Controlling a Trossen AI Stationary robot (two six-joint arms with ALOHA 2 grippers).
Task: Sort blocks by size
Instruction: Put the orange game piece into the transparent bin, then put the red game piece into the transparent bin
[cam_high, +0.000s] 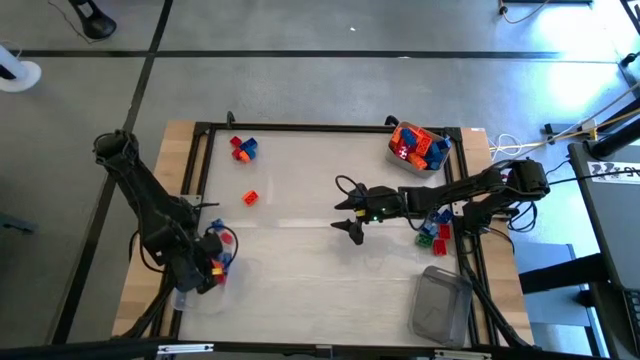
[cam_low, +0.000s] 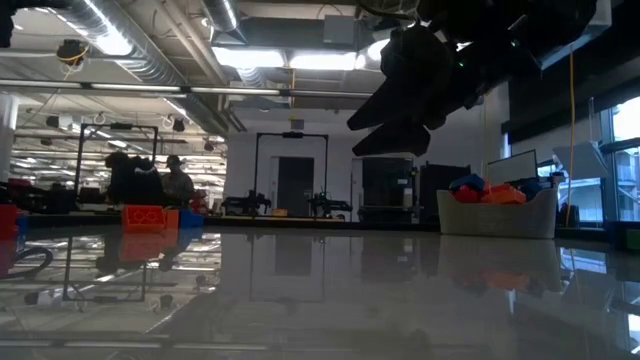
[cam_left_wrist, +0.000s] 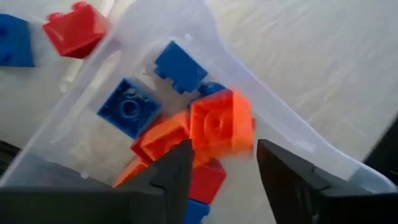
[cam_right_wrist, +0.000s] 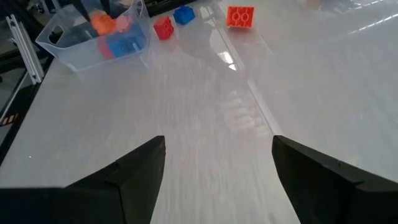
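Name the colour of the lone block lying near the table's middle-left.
Orange block, clearest in the right wrist view.

Glossy plastic blocks (cam_left_wrist: 217, 127); clear plastic tub (cam_left_wrist: 298, 140); smooth table (cam_right_wrist: 205, 112).

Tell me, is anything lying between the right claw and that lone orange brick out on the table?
No. In the high view, only bare table lies between the open right gripper and the orange brick. The right wrist view shows the same empty stretch.
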